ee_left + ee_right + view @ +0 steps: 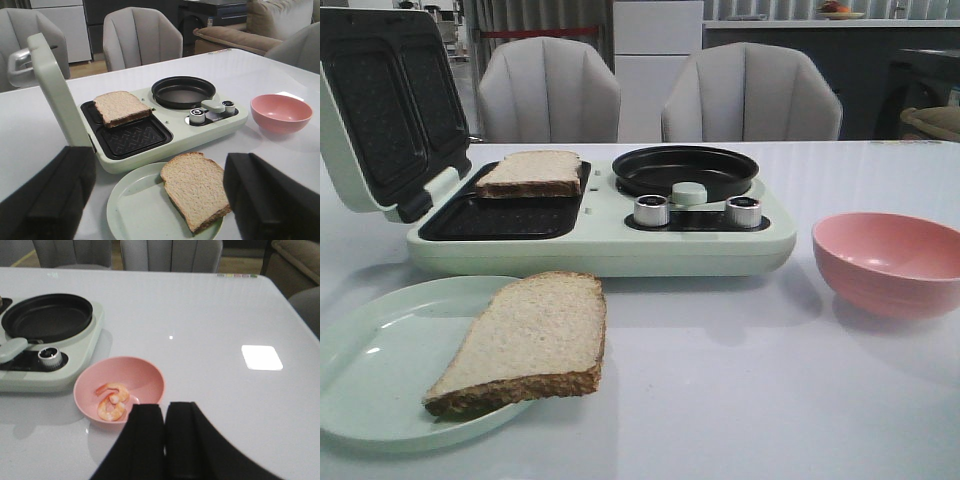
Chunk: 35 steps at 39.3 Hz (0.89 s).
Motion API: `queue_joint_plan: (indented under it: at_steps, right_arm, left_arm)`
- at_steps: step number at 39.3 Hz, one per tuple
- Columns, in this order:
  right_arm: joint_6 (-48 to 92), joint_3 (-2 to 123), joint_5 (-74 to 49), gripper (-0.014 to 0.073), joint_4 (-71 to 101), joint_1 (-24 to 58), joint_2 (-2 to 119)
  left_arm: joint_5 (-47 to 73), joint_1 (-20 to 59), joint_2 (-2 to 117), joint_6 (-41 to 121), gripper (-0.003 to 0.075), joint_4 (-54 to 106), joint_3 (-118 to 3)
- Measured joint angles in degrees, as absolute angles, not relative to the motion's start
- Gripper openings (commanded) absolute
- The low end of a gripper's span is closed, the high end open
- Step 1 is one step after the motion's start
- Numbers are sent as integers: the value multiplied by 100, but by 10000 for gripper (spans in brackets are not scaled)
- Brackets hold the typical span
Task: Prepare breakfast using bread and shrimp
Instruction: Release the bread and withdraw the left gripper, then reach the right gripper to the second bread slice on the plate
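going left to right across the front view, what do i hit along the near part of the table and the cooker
pale green plate → bread slice on the plate → left knob → right knob → pink bowl

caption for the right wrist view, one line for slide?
Shut right gripper in front of pink bowl holding shrimp, beside the breakfast maker's round pan.

Left end effector [160,200] agape, right end effector [165,412] closed.

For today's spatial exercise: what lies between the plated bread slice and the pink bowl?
Only bare white table separates the plated slice from the pink bowl, seen in the front view.
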State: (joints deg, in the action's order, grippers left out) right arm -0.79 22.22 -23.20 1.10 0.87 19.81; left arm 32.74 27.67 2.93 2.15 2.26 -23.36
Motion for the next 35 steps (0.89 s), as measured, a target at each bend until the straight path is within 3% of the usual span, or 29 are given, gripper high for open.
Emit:
queue_joint_plan:
  at_steps: [7, 10, 15, 18, 35]
  right_arm:
    - [-92, 2246, -2361, 173, 238, 87, 2268]
    - [-92, 2299, -2462, 266, 303, 100, 2389]
    - [-92, 2550, -2760, 503, 335, 291, 2681]
    - [-92, 2762, -2936, 587, 356, 494, 2958]
    - [-82, 3798, -3470, 605, 2033, 1610, 5518]
  left_arm:
    - [3274, 2767, 293, 215, 582, 226, -2327]
    - [3274, 2767, 293, 215, 582, 226, -2327]
    - [3274, 2767, 293, 215, 582, 226, -2315]
    - [3274, 2767, 293, 215, 582, 226, -2315]
    - [3274, 2767, 293, 215, 582, 226, -2315]
